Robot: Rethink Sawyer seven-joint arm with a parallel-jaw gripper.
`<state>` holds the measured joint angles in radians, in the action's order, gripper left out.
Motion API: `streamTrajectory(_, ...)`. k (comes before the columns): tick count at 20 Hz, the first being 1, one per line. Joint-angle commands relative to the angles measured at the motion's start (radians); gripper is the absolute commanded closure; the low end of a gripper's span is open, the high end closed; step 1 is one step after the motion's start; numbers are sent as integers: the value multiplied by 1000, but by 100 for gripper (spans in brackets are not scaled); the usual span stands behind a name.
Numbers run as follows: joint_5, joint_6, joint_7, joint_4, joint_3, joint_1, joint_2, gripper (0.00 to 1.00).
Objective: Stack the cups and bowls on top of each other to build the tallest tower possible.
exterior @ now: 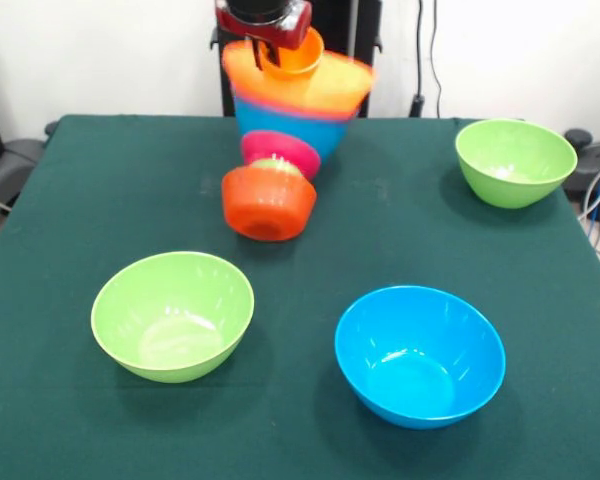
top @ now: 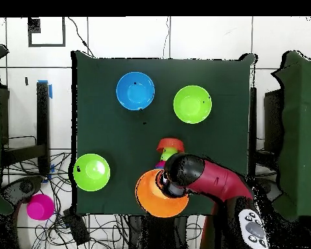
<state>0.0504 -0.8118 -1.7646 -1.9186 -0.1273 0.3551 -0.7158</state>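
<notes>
the tower (exterior: pixel 285 130) stands toward the far middle of the green table (exterior: pixel 70 200), and it is tipping: the whole column leans, its lower end swung out toward the camera. at the bottom is a small red-orange bowl (exterior: pixel 269 203), turned on its side so its base faces forward; a bit of light green cup (exterior: pixel 277 165) shows just above it, then a pink bowl (exterior: pixel 280 150), a blue bowl (exterior: pixel 290 122) and the very large orange bowl (exterior: pixel 298 82) on top, blurred at its rim. an orange cup (exterior: pixel 293 55) sits inside that top bowl.

the gripper (exterior: pixel 265 30) comes down at the orange cup's rim, touching or just over it; whether its fingers are apart or clamped cannot be told, since the arm hides them from above.

apart from the tower, three loose bowls stand upright and empty: a lime green bowl (exterior: pixel 172 315) near left, a second blue bowl (exterior: pixel 419 355) near right, and another lime green bowl (exterior: pixel 515 162) far right. in the overhead view a magenta object (top: pixel 39 207) lies off the table.
</notes>
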Motion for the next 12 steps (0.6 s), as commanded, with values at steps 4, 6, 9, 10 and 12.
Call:
streamTrajectory(4,73,-9,-149,149,-27,-61,92,100)
streamTrajectory(6,51,21,-161,166,-21,-69,90,100)
streamTrajectory(9,36,42,-222,245,-54,-114,116,100)
streamTrajectory(10,21,39,-259,266,-70,-131,131,100)
streamTrajectory(12,-8,48,-287,313,-78,-140,154,100)
